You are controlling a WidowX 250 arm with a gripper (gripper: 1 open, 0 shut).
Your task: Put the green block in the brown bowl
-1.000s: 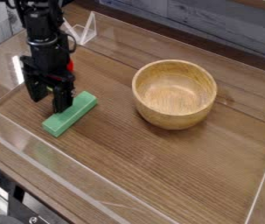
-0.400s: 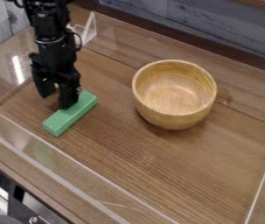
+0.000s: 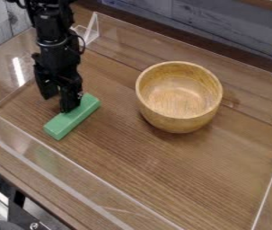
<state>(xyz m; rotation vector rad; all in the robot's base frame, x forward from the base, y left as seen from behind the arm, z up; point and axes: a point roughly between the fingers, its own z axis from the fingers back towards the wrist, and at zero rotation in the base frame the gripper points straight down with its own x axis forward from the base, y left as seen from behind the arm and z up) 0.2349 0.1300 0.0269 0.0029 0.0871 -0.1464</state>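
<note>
Compared with a second ago, the gripper [image 3: 61, 96] has shifted a little to the right in the picture and turned slightly about its own downward line, so that it now stands closer over the far end of the green block [image 3: 74, 116]. Against the picture just before this one, almost nothing has changed. The block and the brown bowl [image 3: 180, 95] lie where they lay before.

The gripper points straight down with its two black fingers [image 3: 45, 88] spread apart, gripping nothing. The fingertips reach down to about the block's far, upper end; whether they touch it cannot be told from this view.

The green block lies flat on the wooden table [image 3: 138, 171], on the left side of the scene. Its long axis runs on a diagonal, from the near left end up to the far right end, so that the far end points roughly toward the gripper and the back of the table.

The brown bowl stands upright to the right of the block, well apart from it, with bare table between them. It holds nothing; only its grained inner floor shows. A low clear wall [image 3: 126, 218] rims the table along the near and left edges.
</note>
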